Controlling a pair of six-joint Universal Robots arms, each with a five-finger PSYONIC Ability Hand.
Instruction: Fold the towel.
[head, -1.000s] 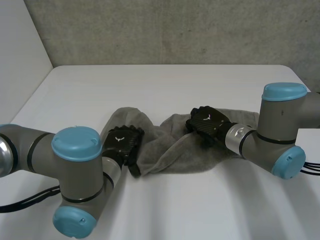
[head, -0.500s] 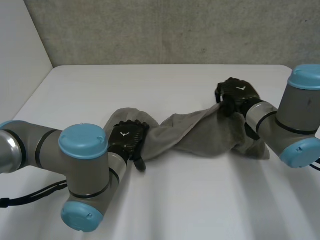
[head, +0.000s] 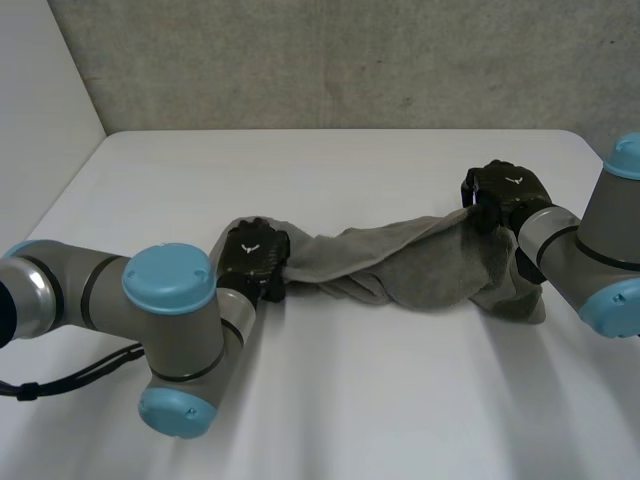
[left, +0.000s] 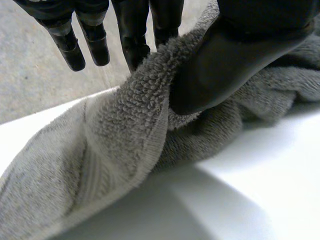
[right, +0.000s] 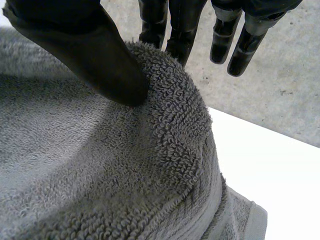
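The towel (head: 425, 272) lies twisted on the table (head: 330, 170). The left hand (head: 252, 256) pinches its left end, the right hand (head: 506, 192) its right edge. No fold is made yet, I think.

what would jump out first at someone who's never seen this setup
A grey towel strung as a twisted band across the middle of the white table. One end is pinched in the left hand, and the other is raised in the right hand. In each wrist view, that hand's thumb clamps a fold of terry.
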